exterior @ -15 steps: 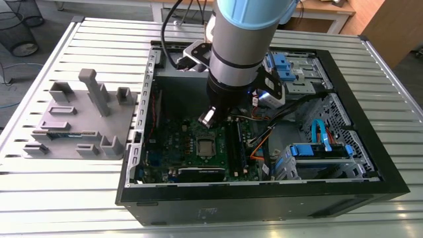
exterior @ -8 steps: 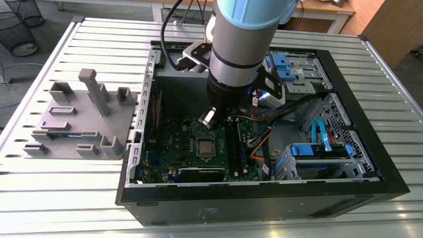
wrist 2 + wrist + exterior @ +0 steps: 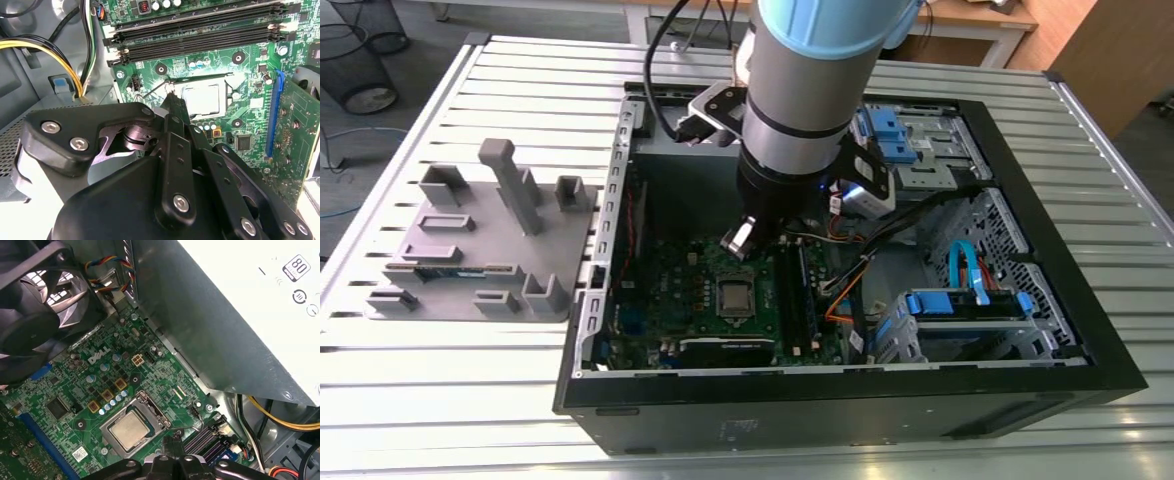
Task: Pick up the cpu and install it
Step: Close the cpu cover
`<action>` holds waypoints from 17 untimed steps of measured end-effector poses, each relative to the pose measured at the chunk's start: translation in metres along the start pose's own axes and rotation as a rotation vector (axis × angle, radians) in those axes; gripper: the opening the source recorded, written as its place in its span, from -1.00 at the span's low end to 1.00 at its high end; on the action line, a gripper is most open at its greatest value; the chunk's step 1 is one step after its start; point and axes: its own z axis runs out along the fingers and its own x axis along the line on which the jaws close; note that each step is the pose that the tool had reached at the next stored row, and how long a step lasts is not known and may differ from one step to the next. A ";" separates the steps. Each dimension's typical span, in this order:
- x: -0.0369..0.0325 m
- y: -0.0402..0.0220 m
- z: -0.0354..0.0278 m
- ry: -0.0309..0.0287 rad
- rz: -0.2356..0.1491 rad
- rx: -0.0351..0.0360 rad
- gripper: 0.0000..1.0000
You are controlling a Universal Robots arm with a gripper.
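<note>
Inside the open computer case (image 3: 854, 398) on the slatted table (image 3: 454, 400), the cpu (image 3: 129, 432) already lies in its motherboard socket (image 3: 150, 410) just ahead of my claw (image 3: 172, 100), fingers together and empty, so placing looks done, latching unclear.

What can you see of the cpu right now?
The cpu is a small flat square with a silver metal top and a thin darker rim. It lies level inside the silver-framed socket on the green motherboard, its top face bare. The gripper hangs just beside the socket's edge, and nothing visibly touches the cpu's top.
</note>
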 end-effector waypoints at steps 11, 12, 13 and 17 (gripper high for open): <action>0.0058 0.0066 0.0017 -0.0001 0.000 0.0001 -0.79; 0.0066 0.0075 0.0020 -0.0001 0.000 0.0002 -0.79; 0.0074 0.0084 0.0023 -0.0002 0.000 0.0001 -0.79; 0.0091 0.0104 0.0028 0.0001 0.000 0.0002 -0.79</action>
